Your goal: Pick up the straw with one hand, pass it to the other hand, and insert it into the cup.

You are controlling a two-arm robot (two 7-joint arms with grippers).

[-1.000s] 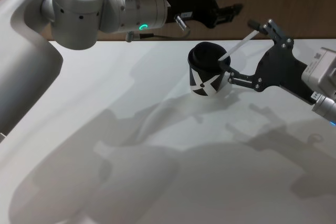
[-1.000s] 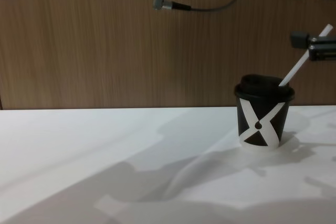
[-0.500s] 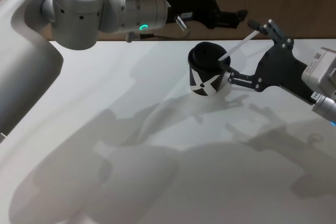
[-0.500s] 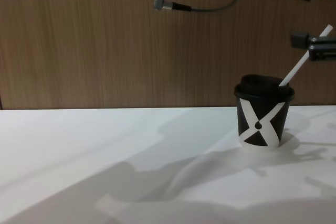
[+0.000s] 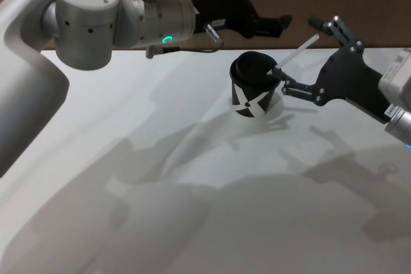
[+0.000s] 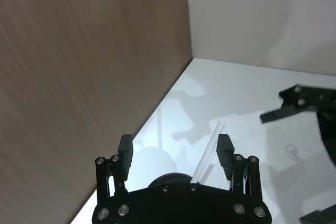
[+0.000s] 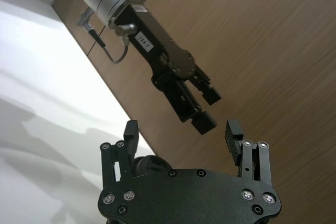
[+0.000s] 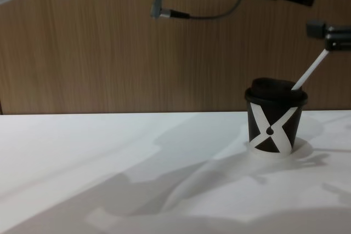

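Note:
The black cup [image 5: 252, 92] with a white X stands on the white table [image 5: 192, 158], also seen from the side as the cup [image 8: 276, 118]. The white straw [image 5: 297, 52] sticks out of its lid, leaning toward my right side; the chest view shows the straw [image 8: 309, 72] slanting up. My right gripper [image 5: 309, 56] is open, its slim fingers apart near the straw without touching it. My left gripper [image 5: 273, 17], with silver wrist and green ring light, hovers open behind and above the cup. Its wrist view looks past open fingertips [image 6: 224, 148] at the straw [image 6: 206, 154].
A brown wood-grain wall [image 8: 109, 53] rises behind the table's far edge. The left arm's large grey joint [image 5: 87, 20] hangs over the table's far left. Bare white tabletop stretches in front of the cup.
My left arm has drawn back to the left, away from the cup. The right gripper has shifted slightly up. The straw stays in the cup.

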